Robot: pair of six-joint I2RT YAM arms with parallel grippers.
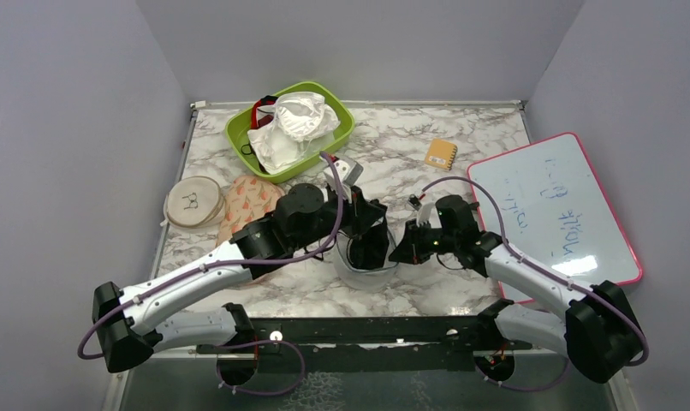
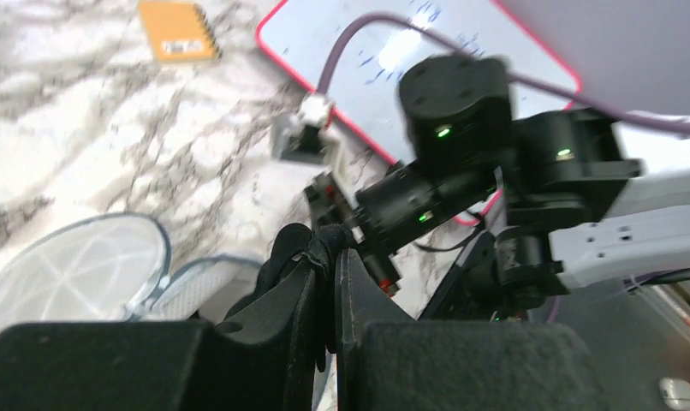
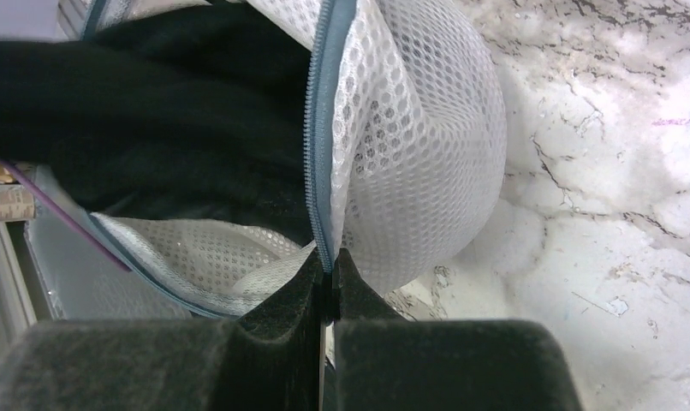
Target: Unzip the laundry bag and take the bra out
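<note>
On the marbled surface (image 1: 410,154), between the two arms and near their grippers, sits the laundry bag (image 1: 367,278). From the right wrist view its white mesh dome bulges to one side while the mouth gapes on the other, so the unzipping looks largely done and the step in hand seems to be the extraction. The right fingers (image 3: 290,295) are pressed fully together on the grey-blue zip band (image 3: 320,128) at the bag's rim, with no gap between them, pinning the opening in place. The left fingers (image 2: 286,300) are likewise closed tight, and a small black fold (image 2: 300,248) is nipped at their tips. This is probably a bit of the bra, though the blur leaves it uncertain (a dark mass fills the bag's mouth in the right wrist view, and whether that is garment or the other arm cannot be told). Judged from this, the next move calls for the left arm to draw up and away from the opening while the right holds the rim steady. It should go slowly enough that cloth does not snag on the zip teeth or drag the whole bag along.
</note>
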